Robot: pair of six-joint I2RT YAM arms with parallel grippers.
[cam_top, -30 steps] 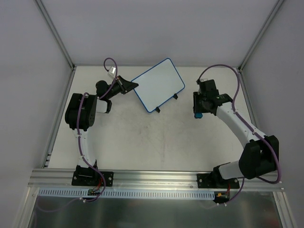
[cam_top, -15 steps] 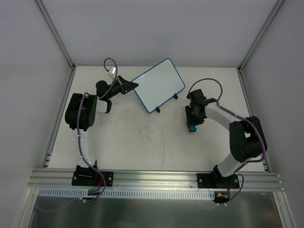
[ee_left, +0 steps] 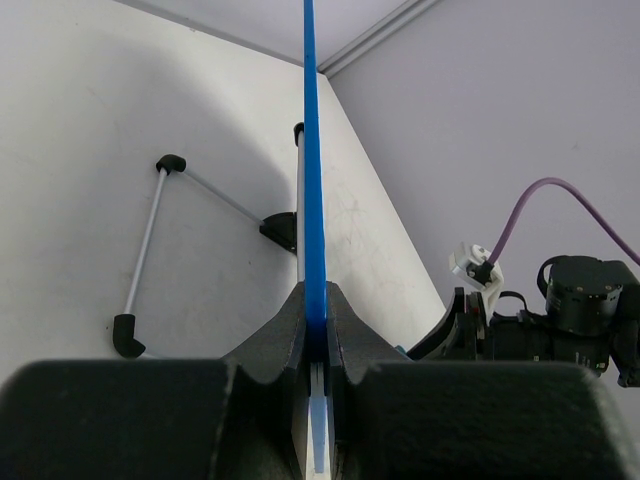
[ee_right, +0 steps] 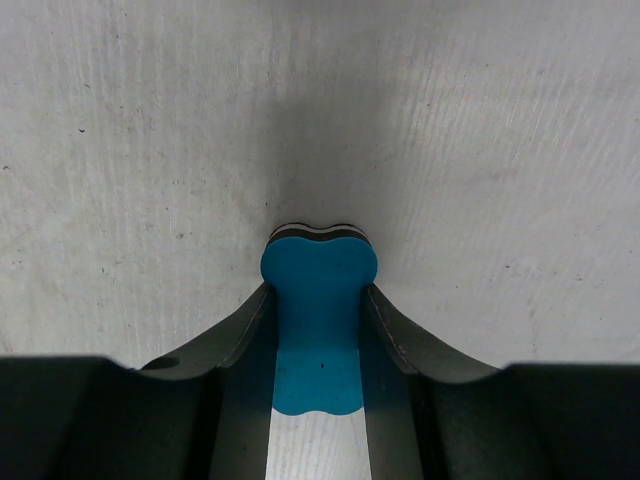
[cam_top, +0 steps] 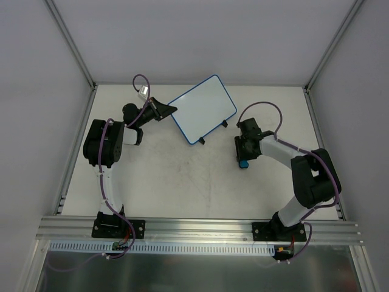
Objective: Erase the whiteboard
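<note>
Whiteboard (cam_top: 202, 108) edge clamped by left gripper (ee_left: 316, 305); right gripper (ee_right: 319, 300) grasping blue eraser (ee_right: 318, 262).

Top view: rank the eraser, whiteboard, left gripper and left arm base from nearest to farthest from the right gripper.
1. Eraser, clamped in the right gripper itself.
2. Whiteboard, up and to the left, toward the back.
3. Left gripper, further left, clamped on the whiteboard's left edge.
4. Left arm base, far left at the near edge.
</note>
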